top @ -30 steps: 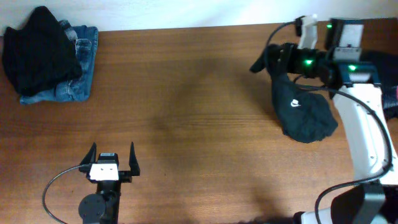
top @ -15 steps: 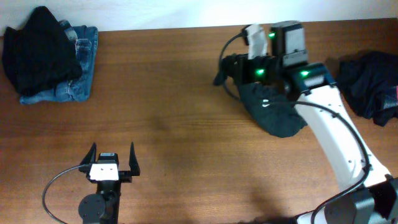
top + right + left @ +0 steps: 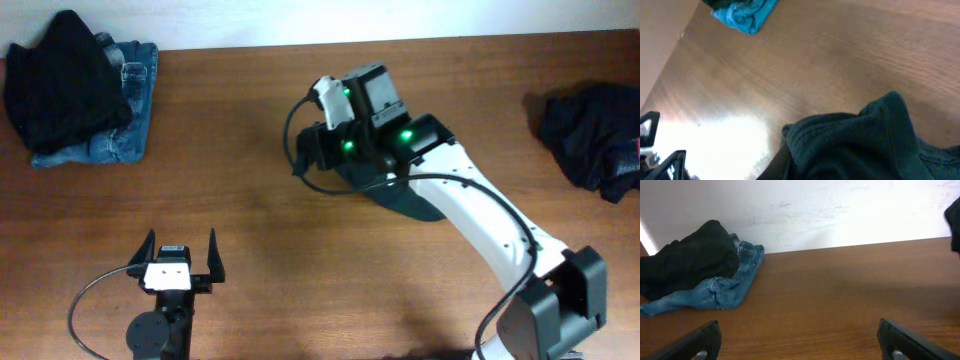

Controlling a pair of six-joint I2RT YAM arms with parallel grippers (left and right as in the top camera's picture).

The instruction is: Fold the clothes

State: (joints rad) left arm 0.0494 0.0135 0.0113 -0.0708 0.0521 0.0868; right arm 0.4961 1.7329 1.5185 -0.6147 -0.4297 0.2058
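My right gripper [image 3: 305, 160] is over the middle of the table, shut on a dark garment [image 3: 400, 195] that trails back under the arm. In the right wrist view this dark cloth [image 3: 865, 140] bunches over the jaws, leaving only one dark finger [image 3: 782, 160] showing. At the far left corner a black garment [image 3: 65, 75] lies heaped on blue denim jeans [image 3: 125, 130]; the left wrist view shows that black heap [image 3: 690, 262] and the jeans [image 3: 725, 287]. My left gripper [image 3: 181, 245] stands open at the front left, with nothing between its fingers [image 3: 695, 340].
A second dark heap of clothes [image 3: 595, 130] lies at the table's right edge. The wooden table [image 3: 250, 150] ends at a pale wall [image 3: 840, 210] behind the jeans. A cable [image 3: 85, 305] loops beside the left arm's wrist.
My right arm has swung left from the table's right side to its middle, carrying the dark garment with it. The left arm has not moved.
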